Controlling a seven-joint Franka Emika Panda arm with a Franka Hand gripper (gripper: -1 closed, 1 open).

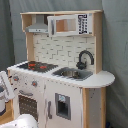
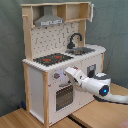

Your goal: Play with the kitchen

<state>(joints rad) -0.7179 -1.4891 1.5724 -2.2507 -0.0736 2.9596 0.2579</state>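
The kitchen (image 1: 65, 87) is a white and light-wood toy unit that fills both exterior views. It has a black-red hob (image 1: 35, 65), a grey hood (image 1: 39, 26), a black tap (image 1: 85, 59) over the sink (image 1: 72, 74), and a tile-patterned back. In the second exterior view my gripper (image 2: 67, 73) reaches in from the second exterior view's right. It sits against the kitchen (image 2: 37, 85) front panel, just right of a knob (image 2: 56, 76) and above the oven door (image 2: 63, 96). In the first exterior view only a white piece of my arm (image 1: 4, 86) shows at the left edge.
The kitchen stands on a light wooden surface (image 2: 20, 117) in front of a grey curtain (image 2: 112, 25). My white arm (image 2: 97, 86) stretches across the lower right of the second exterior view. A rounded white shape (image 1: 25, 121) lies at the bottom of the first exterior view.
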